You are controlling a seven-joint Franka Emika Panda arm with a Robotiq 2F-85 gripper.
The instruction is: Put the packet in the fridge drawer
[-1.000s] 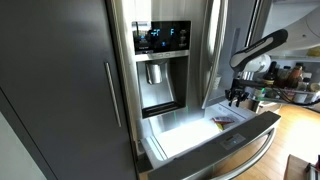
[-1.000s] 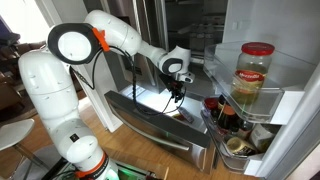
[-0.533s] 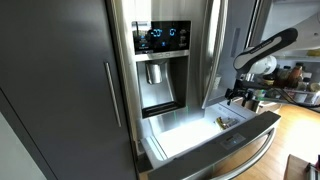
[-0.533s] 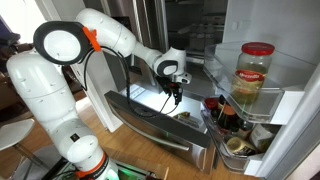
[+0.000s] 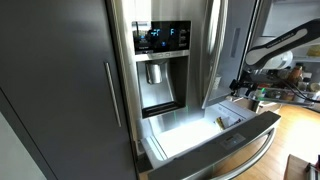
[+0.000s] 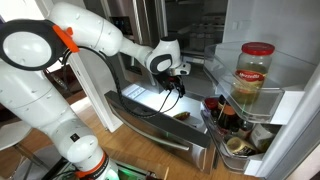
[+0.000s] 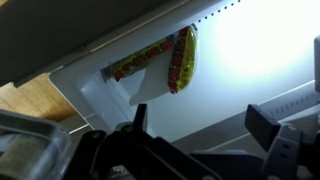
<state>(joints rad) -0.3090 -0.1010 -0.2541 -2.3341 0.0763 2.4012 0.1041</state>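
Plainly, one packet lies on the white floor of the fridge drawer, tucked into a corner just beside the drawer wall. In the wrist view its long axis runs nearly top to bottom of the picture, leaning a little, with its upper end pointing at the wall. Its print looks reddish and yellow-green. A second coloured streak along that wall is possibly only its reflection; the blur does not settle it. In an exterior view the packet is a small speck near one end of the single pulled-out drawer. The one gripper hangs above the drawer, apart from the packet, its two fingers spread wide with nothing between them. In an exterior view the gripper is above the drawer's steel front
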